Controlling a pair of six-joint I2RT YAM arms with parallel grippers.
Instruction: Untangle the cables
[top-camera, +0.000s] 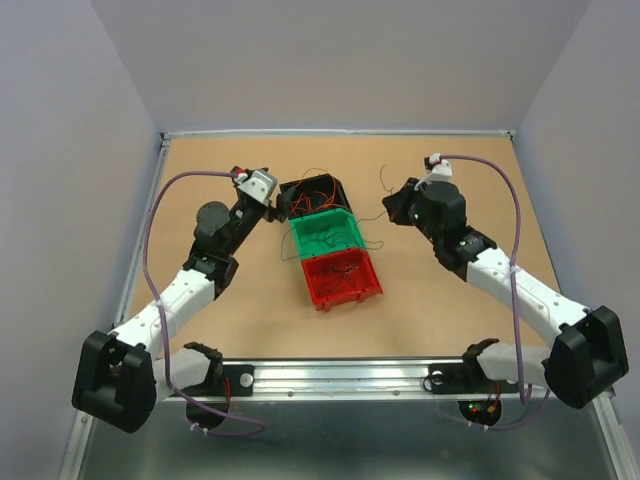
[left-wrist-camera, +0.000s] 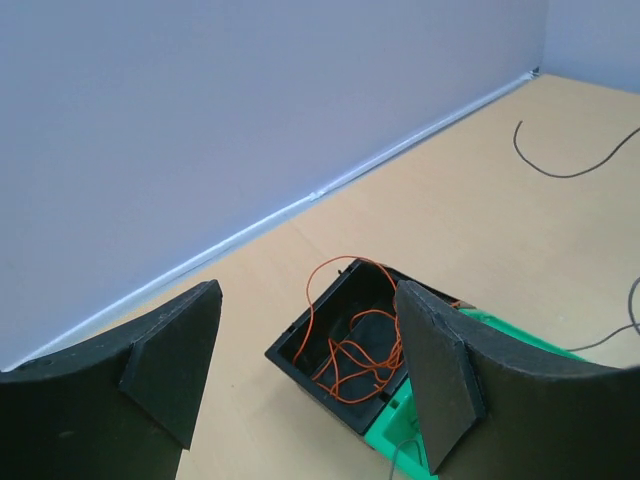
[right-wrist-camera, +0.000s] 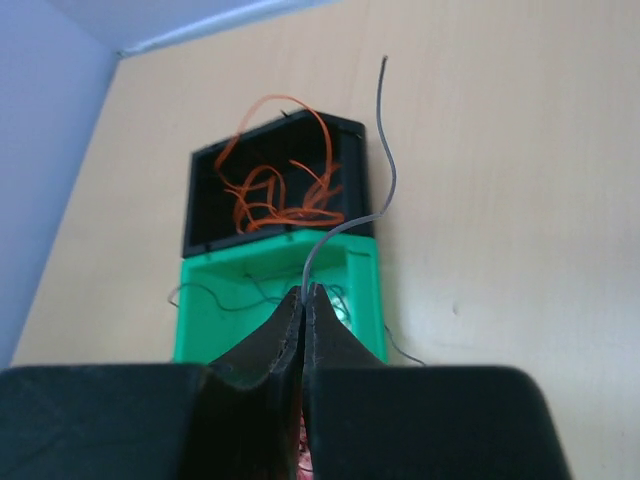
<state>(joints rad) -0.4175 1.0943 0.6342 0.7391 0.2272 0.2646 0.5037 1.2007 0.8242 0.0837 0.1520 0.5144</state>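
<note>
Right pincer (right-wrist-camera: 304, 292) is pinching a thin grey cable (right-wrist-camera: 390, 160) above the table right of the bins; left pincer (left-wrist-camera: 308, 300) is hovering spread over the black bin (left-wrist-camera: 310, 385) holding orange cables (left-wrist-camera: 350, 360).

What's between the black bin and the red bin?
The green bin, directly between black bin and red bin; top view shows it.
</note>
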